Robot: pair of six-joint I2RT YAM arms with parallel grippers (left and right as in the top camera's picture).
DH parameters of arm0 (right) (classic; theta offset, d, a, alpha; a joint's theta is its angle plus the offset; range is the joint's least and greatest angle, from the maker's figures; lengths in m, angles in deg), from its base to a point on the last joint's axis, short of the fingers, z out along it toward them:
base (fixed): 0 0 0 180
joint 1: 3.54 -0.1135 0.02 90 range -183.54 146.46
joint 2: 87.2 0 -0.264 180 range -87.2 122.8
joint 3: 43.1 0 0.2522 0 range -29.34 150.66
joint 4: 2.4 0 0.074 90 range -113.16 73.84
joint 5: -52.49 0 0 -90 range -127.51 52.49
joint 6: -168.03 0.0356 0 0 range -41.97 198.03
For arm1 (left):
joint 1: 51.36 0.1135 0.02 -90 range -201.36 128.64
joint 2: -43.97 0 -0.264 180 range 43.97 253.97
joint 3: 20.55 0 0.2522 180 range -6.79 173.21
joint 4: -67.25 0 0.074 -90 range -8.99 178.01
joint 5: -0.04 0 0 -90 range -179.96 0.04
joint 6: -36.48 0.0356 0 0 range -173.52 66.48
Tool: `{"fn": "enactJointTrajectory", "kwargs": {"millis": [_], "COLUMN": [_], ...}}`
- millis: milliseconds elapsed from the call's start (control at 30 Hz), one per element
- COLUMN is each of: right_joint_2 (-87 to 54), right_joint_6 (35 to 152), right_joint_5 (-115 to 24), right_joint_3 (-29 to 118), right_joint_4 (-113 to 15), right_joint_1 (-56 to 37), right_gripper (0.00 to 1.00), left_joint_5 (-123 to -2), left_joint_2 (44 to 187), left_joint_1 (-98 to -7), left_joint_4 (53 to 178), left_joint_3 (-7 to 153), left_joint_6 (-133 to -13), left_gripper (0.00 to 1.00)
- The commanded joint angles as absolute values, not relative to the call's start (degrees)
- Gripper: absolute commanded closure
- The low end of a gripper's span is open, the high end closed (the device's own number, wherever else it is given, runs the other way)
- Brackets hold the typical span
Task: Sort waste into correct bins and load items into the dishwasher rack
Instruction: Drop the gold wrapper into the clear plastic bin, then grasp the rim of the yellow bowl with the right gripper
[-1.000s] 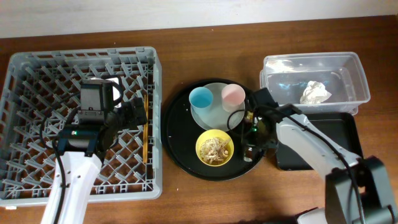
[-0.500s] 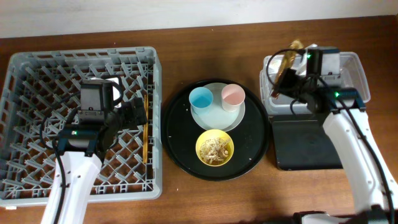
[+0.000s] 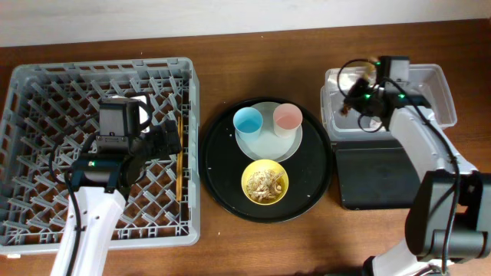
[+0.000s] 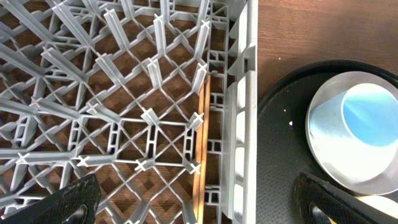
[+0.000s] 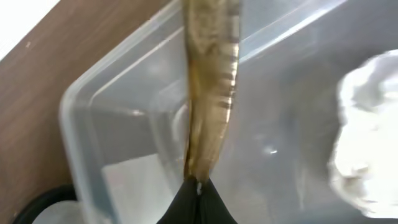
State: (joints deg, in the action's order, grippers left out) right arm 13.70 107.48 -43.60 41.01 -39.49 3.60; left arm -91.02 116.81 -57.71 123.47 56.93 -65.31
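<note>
My right gripper is shut on the gold-and-brown foil wrapper and holds it over the left part of the clear tub. In the right wrist view the wrapper hangs from the fingertips, with the white napkin lying in the tub. My left gripper is open and empty over the grey dishwasher rack, above the chopsticks lying along its right wall. They also show in the left wrist view, between the open fingers.
The round black tray holds the plate with the blue cup and pink cup, and the yellow bowl with food scraps. The black rectangular tray sits in front of the tub.
My right arm carried the wrapper from the round tray's right edge up to the clear tub, and now holds it lower over the tub. The left arm has not moved.
</note>
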Motion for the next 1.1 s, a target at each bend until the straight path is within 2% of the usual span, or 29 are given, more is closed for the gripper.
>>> {"fn": "enactJointTrajectory", "kwargs": {"millis": [0, 33, 67, 133, 300, 433, 500, 567, 700, 867, 967, 1067], "right_joint_2": [10.99, 10.08, 8.98, 6.27, -3.32, -13.40, -16.94, -19.50, -19.36, -14.69, -9.05, -1.20], "right_joint_6": [106.02, 104.27, 102.89, 101.82, 97.10, 90.00, 90.02, 90.04, 91.79, 101.08, 102.06, 105.03], "right_joint_5": [-48.58, -52.73, -56.73, -62.48, -64.27, -63.05, -60.97, -58.50, -55.23, -45.85, -41.06, -37.04], "right_joint_3": [41.62, 41.69, 41.95, 43.17, 48.55, 48.99, 48.99, 48.70, 46.25, 41.05, 39.06, 38.98], "right_joint_4": [-40.37, -40.72, -41.20, -44.13, -64.85, -78.03, -81.79, -84.96, -85.26, -79.73, -75.40, -70.77], "right_joint_1": [6.13, 6.98, 7.81, 9.28, 8.78, 1.19, -4.12, -11.77, -25.34, -38.17, -44.79, -49.25], "right_gripper": [0.31, 0.18, 0.09, 0.07, 0.20, 0.47, 0.58, 0.73, 0.76, 0.75, 0.68, 0.66], "left_joint_5": [-91.43, -91.43, -91.43, -91.43, -91.43, -91.43, -91.43, -91.43, -91.43, -91.43, -91.43, -91.43], "left_joint_2": [116.18, 116.18, 116.18, 116.18, 116.18, 116.18, 116.18, 116.18, 116.18, 116.18, 116.18, 116.18], "left_joint_1": [-57.58, -57.58, -57.58, -57.58, -57.58, -57.58, -57.58, -57.58, -57.58, -57.58, -57.58, -57.58], "left_joint_4": [123.32, 123.32, 123.32, 123.32, 123.32, 123.32, 123.32, 123.32, 123.32, 123.32, 123.32, 123.32], "left_joint_3": [57.83, 57.83, 57.83, 57.83, 57.83, 57.83, 57.83, 57.83, 57.83, 57.83, 57.83, 57.83], "left_joint_6": [-65.86, -65.86, -65.86, -65.86, -65.84, -65.86, -65.86, -65.86, -65.86, -65.86, -65.86, -65.86], "left_gripper": [0.01, 0.01, 0.01, 0.01, 0.01, 0.01, 0.01, 0.01, 0.01, 0.01, 0.01, 0.01]}}
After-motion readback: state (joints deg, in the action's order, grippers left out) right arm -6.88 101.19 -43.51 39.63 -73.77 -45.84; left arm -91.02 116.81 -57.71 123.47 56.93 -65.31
